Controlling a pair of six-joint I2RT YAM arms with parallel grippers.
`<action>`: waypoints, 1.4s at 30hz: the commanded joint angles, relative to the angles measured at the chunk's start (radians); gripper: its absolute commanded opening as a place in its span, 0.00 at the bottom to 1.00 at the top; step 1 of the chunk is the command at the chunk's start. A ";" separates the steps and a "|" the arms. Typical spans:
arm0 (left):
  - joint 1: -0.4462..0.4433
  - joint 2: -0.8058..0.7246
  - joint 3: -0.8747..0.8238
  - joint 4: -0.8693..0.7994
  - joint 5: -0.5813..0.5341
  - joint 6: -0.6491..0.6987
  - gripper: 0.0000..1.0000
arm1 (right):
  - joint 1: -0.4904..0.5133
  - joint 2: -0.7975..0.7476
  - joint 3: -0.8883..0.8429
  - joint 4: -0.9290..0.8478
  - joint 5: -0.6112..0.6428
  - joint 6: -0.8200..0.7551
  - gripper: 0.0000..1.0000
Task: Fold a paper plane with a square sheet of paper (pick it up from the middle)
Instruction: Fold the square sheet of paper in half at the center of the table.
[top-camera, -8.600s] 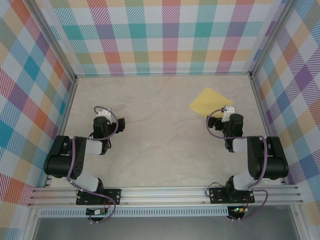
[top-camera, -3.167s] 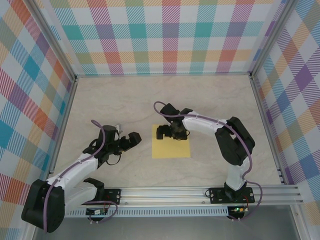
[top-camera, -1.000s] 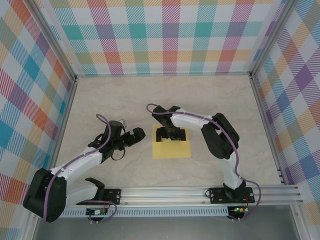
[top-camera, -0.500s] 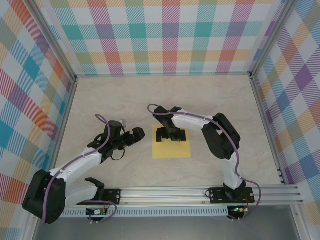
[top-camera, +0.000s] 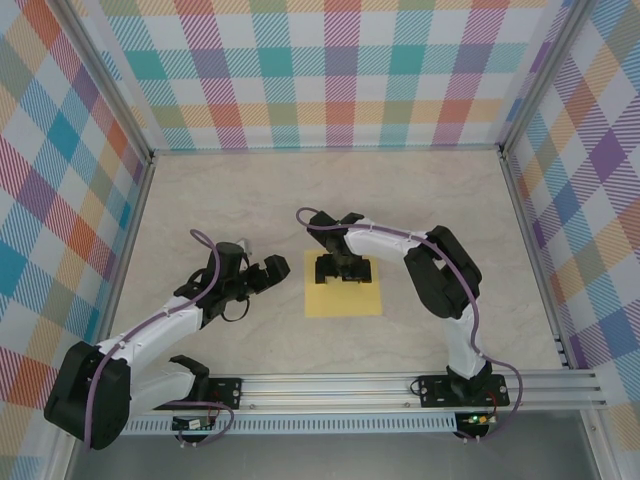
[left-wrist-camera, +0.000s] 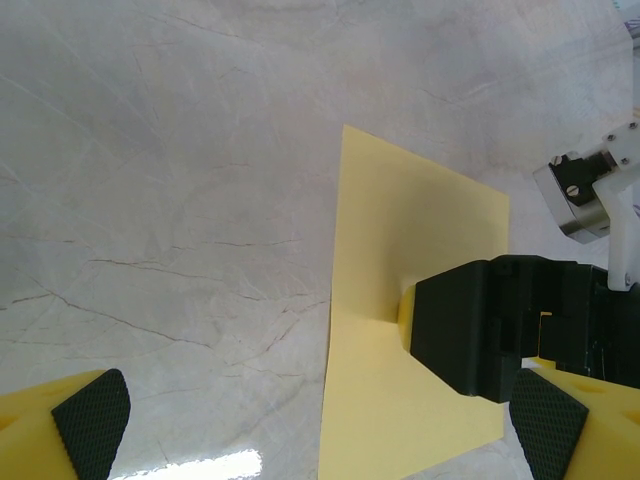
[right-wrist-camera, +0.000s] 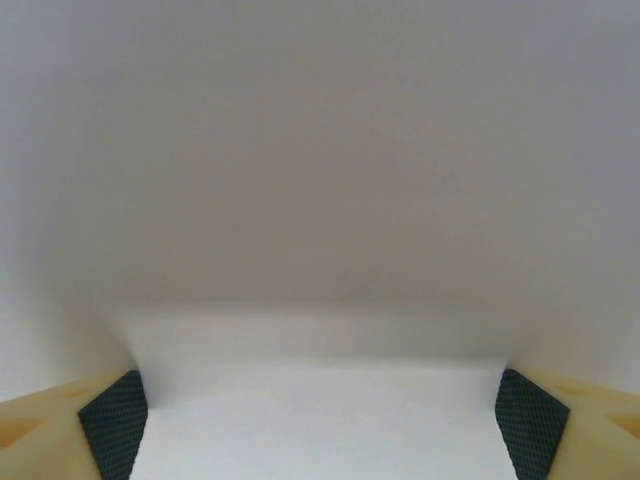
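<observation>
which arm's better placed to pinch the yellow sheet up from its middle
Right: the right gripper is down on the sheet, jaws spread. The left gripper hovers open over the table beside the sheet's left edge.

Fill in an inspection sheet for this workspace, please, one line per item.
Surface: pale marbled tabletop, flat.
Job's things: thin yellow square sheet of paper lying mid-table, not yet a plane.
Clutter: nothing seen.
Grippers: left gripper open, just off the sheet's left edge; right gripper open, down on the sheet's far half.
Cables: purple cables looped along both arms.
Surroundings: colourful checked walls; aluminium rail at the near edge.
</observation>
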 joint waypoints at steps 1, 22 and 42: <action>-0.006 -0.016 -0.015 -0.015 -0.013 -0.010 1.00 | -0.003 0.047 -0.040 0.028 -0.049 -0.006 0.90; -0.006 -0.030 0.002 -0.052 0.014 0.033 1.00 | -0.014 0.041 0.070 -0.041 0.019 -0.016 1.00; -0.006 -0.010 -0.005 -0.036 0.006 0.020 1.00 | -0.022 0.074 -0.016 0.018 -0.041 -0.016 0.90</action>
